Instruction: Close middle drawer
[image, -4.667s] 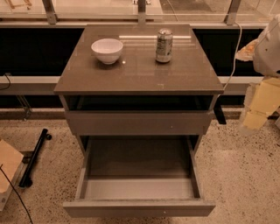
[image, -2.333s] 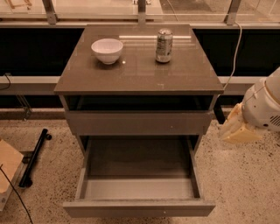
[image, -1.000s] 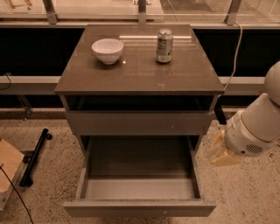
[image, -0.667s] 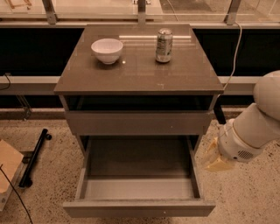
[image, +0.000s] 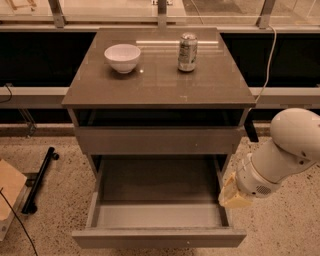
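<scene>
The middle drawer is pulled far out of the grey-brown cabinet, low in the camera view. Its flat, handle-less front panel faces me and its lighter grey floor is bare. Above it sits the grey drawer with the taller front panel, nearly flush with the cabinet. My gripper, cream-coloured at the end of the white arm, hangs at the open drawer's right side wall, behind its front panel and above floor level. I cannot tell whether it touches the wall.
A white bowl and a drink can stand on the cabinet top. A black bar and a cardboard piece lie on the speckled floor at the left. A cable hangs at the right.
My arm has come down and to the left, from beside the cabinet's upper right to the right side of the open drawer. The drawer, bowl and can have not moved.
</scene>
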